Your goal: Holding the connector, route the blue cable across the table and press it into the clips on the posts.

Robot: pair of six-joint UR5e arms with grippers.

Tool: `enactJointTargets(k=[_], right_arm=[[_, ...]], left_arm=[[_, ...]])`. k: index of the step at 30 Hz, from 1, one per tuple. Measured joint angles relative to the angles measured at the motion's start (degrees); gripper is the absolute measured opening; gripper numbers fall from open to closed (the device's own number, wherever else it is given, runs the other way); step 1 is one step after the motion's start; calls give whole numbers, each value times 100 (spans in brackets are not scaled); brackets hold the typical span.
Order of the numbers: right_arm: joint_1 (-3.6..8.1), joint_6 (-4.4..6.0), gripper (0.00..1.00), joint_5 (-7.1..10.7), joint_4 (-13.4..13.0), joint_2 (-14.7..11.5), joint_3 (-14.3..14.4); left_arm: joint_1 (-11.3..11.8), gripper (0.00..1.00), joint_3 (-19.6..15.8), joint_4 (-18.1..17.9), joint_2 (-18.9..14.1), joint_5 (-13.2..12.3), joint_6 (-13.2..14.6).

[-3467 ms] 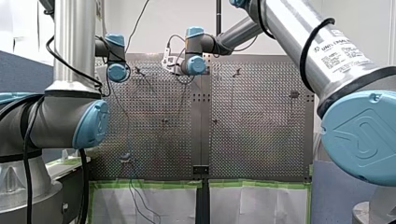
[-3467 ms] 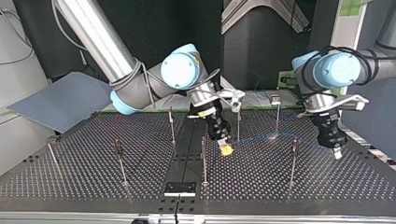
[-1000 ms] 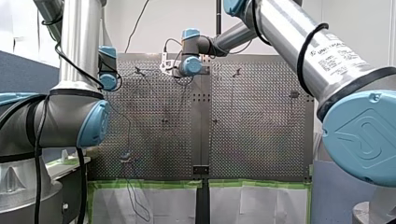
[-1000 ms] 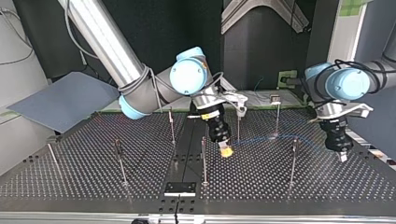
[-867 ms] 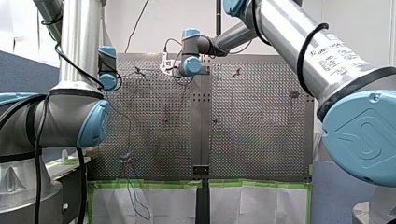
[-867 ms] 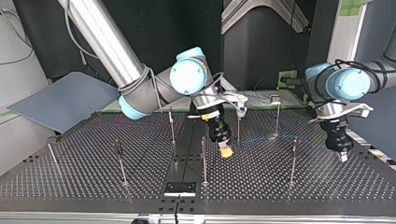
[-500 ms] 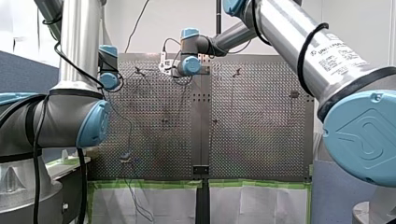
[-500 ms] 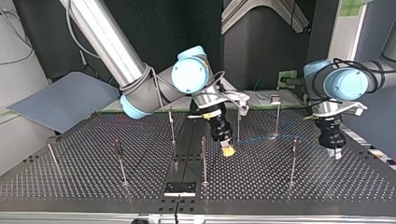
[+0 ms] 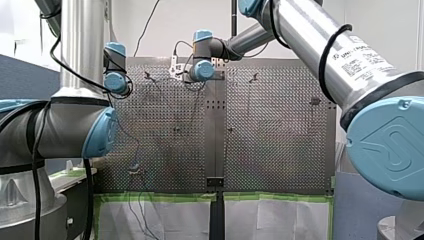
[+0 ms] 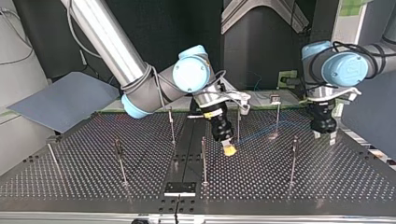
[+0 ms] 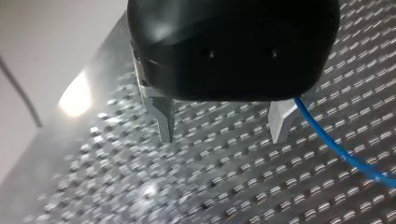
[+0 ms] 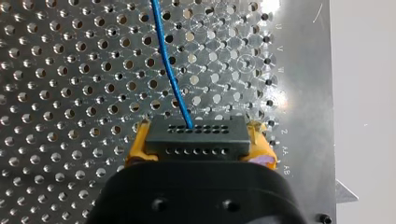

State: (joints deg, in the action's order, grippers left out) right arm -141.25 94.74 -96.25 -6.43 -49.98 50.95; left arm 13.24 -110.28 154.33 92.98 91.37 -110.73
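In the right wrist view my right gripper (image 12: 200, 150) is shut on a black connector (image 12: 196, 133), held between its yellow pads (image 12: 134, 150). The blue cable (image 12: 169, 70) runs from the connector away over the perforated plate. In the top view this gripper (image 10: 228, 148) hangs low near the table's middle, between thin posts (image 10: 203, 158). My left gripper (image 11: 222, 135) stands open above the plate, nothing between its metal fingers (image 11: 163, 119); the blue cable (image 11: 334, 147) passes just outside one finger. In the top view it (image 10: 324, 136) is at the right, and the cable (image 10: 256, 134) shows faintly.
Several thin clip posts (image 10: 293, 158) stand across the perforated table (image 10: 140, 186), one (image 10: 277, 116) between the two grippers. A grey sheet (image 10: 60, 100) lies off the table at the top view's left. In the front view a cable (image 9: 142, 215) hangs over the table's near edge.
My left gripper has opened, risen and moved toward the top view's left and back. My right gripper, with the connector, has hardly shifted.
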Motion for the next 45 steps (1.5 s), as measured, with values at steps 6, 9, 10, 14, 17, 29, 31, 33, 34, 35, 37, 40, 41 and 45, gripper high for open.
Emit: enactJointTargets(k=[6, 9, 10, 14, 17, 29, 31, 33, 34, 35, 37, 40, 41, 45], right_arm=[[-33, 2, 0, -8, 0, 0, 0], [-46, 1, 0, -9, 0, 0, 0], [-51, 0, 0, -8, 0, 0, 0], [-83, -2, 0, -6, 14, 0, -32], [-106, -17, 0, -5, 82, -2, -96], [-135, 4, 0, 0, 307, -7, -183], [-136, 7, 0, 14, 312, -7, -185], [-144, 12, 0, 47, 314, -7, -187], [-149, 14, 0, 64, 316, -7, -191], [-156, 21, 0, 88, 319, -7, -199], [-167, 42, 0, 120, 321, -8, -217], [-182, 88, 0, 166, 326, -8, -248], [-188, 108, 0, 199, 326, -8, -254], [-200, 170, 0, 300, 325, -8, -261]], left_arm=[[-86, 100, -288, 297, -213, -286, -109], [-139, 100, -432, 443, -349, -429, -184], [-167, 100, -475, 485, -392, -473, -215], [-343, 100, -685, 693, -599, -679, -399], [-480, 100, -818, 836, -741, -726, -524], [-923, 100, -1127, 804, -1144, -777, -912], [-914, 100, -1106, 728, -1105, -848, -987], [-897, 100, -1083, 637, -1063, -940, -1082], [-887, 100, -1077, 596, -1047, -984, -1126], [-875, 100, -1072, 549, -1032, -1039, -1182], [-858, 100, -1067, 512, -1021, -1117, -1259], [-841, 100, -1074, 482, -1028, -1245, -1388], [-837, 100, -1081, 469, -1031, -1294, -1437], [-812, 100, -1119, 422, -1050, -1455, -1598]])
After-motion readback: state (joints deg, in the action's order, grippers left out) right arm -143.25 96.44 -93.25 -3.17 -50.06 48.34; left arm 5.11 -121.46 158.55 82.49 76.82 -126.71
